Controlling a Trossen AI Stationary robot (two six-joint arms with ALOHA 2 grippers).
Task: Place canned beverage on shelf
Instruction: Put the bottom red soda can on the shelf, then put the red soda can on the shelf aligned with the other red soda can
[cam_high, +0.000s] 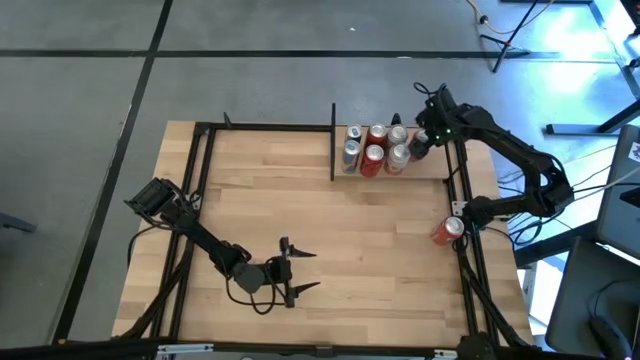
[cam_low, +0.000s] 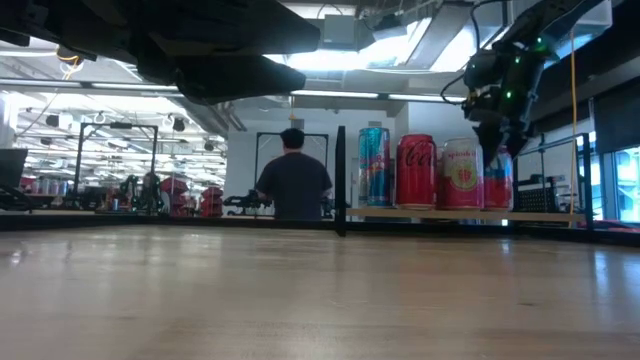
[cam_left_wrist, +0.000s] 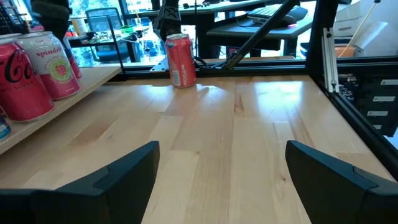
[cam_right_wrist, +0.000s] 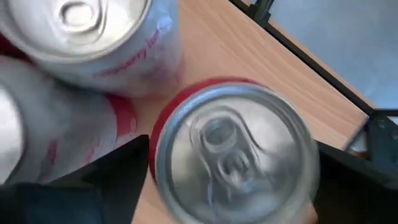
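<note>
The light wooden plank shelf (cam_high: 400, 177), upper right of the high view, carries shiny cylindrical aluminium cans. The right end effector (cam_high: 420, 146) points down, fingers spread around a red-walled silver-topped can (cam_right_wrist: 233, 155) there. Bottom centre, the left end effector (cam_high: 296, 269) lies level over the pale wooden surface (cam_high: 320, 230), fingers apart, empty.

Lighting was even overhead on the table (cam_high: 330, 230); wood read bright, no hard shadows, only faint soft ones under the arms. Top right corner of the high view blew out bluish-white. Low view was backlit: ceiling panels (cam_low: 350, 55) glared, the near arm overhead went to black silhouette, the tabletop foreground was soft and blurred, cans (cam_low: 430, 172) sharp enough to read. Left wrist view was well lit, a pale sheen on the wood, own fingers (cam_left_wrist: 124, 171) dark and slightly soft, background windows bright. Right wrist view was too close: the can top (cam_right_wrist: 233, 158) and neighbours were out of focus, smeared, with washed highlights on the metal.
</note>
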